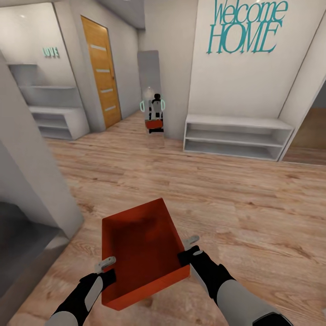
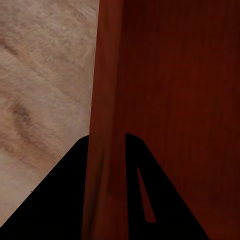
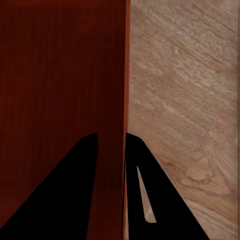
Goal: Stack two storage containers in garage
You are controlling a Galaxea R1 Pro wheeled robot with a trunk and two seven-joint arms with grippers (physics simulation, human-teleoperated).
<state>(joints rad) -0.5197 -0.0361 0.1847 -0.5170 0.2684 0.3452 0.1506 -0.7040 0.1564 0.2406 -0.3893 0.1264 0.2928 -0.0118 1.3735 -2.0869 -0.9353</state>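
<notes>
An orange-red container (image 1: 140,251) hangs above the wood-plank floor (image 1: 235,199) at 6 o'clock — the left gripper (image 1: 107,267) pinches its left wall, the right gripper (image 1: 188,250) its right wall. At 12 o'clock, a mirror (image 1: 151,93) reflects the robot; a wooden door (image 1: 102,72) stands at 11 o'clock.

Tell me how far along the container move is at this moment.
Done: one storage container is lifted, the left claw and right claw each clamped on a side wall. In hand: carrying it over the wood-plank floor, indoors. Left: reaching the garage, setting it down, fetching and stacking the other.
</notes>
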